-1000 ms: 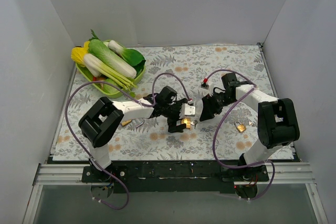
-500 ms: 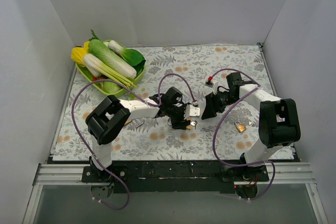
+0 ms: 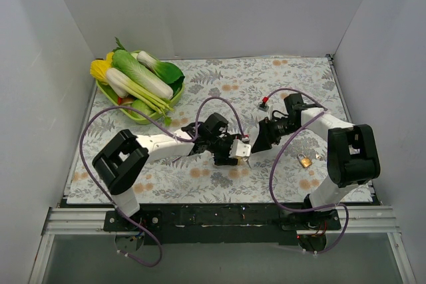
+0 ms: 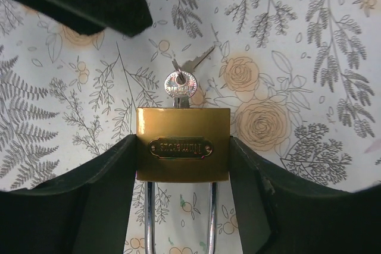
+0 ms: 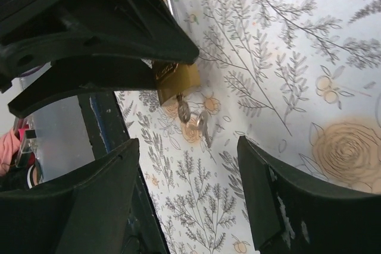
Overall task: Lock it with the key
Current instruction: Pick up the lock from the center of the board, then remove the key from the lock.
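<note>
My left gripper is shut on a brass padlock, gripping its body from both sides and holding it above the floral mat. A silver key sits in the keyhole, and a second key hangs from the same ring. The steel shackle runs out of the bottom of the left wrist view. My right gripper is open and empty, close beside the padlock and facing the key end. In the right wrist view, the padlock and key hang ahead of its fingers.
A second small brass padlock lies on the mat to the right, near the right arm. A green basket of vegetables stands at the back left. White walls enclose the mat on three sides.
The left gripper has closed on the padlock and lifted it a little, and the left arm's elbow has swung down and left. The right gripper has barely moved and stays open.
</note>
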Controlling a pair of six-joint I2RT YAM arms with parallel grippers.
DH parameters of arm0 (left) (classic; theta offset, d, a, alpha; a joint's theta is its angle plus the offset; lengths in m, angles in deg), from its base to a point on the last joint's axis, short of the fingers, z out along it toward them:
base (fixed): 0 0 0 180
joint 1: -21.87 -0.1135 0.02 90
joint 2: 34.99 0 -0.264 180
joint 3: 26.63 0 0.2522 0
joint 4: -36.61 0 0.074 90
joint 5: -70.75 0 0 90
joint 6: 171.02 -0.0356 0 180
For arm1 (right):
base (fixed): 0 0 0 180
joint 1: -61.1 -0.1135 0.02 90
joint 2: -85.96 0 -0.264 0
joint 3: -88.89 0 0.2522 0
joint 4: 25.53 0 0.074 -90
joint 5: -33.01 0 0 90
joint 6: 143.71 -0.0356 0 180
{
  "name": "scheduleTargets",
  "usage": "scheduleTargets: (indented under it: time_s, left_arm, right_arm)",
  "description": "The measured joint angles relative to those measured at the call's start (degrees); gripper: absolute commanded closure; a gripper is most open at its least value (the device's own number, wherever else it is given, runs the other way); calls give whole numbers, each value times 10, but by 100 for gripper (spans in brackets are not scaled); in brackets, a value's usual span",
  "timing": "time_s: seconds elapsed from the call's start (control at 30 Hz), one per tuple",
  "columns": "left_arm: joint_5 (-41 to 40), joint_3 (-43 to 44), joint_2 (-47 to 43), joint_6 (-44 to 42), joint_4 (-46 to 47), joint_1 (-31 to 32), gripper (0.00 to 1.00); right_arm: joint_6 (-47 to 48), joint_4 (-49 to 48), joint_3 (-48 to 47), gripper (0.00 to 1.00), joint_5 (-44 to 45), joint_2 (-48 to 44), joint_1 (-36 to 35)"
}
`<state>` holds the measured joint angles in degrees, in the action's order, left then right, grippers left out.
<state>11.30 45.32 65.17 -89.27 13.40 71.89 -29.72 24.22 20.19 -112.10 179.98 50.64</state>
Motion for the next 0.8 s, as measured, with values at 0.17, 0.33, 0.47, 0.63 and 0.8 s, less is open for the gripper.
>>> scheduleTargets:
  time_s: [0.17,0.33,0.47,0.63,0.8]
  left_arm:
    - [12,-14,-45,-33,1,12,100]
    - [17,-16,-61,-45,1,19,100]
    - [17,-22,-64,-47,8,20,100]
    - [16,-45,-71,-50,10,19,100]
    - [16,-56,-73,-51,18,20,100]
  right_arm:
    - [3,1,0,34,-21,0,-29]
    - [7,1,2,47,-26,0,-59]
    - [13,5,5,60,-31,0,-70]
    - [21,17,5,74,-37,0,-72]
    - [35,39,5,48,-47,15,-72]
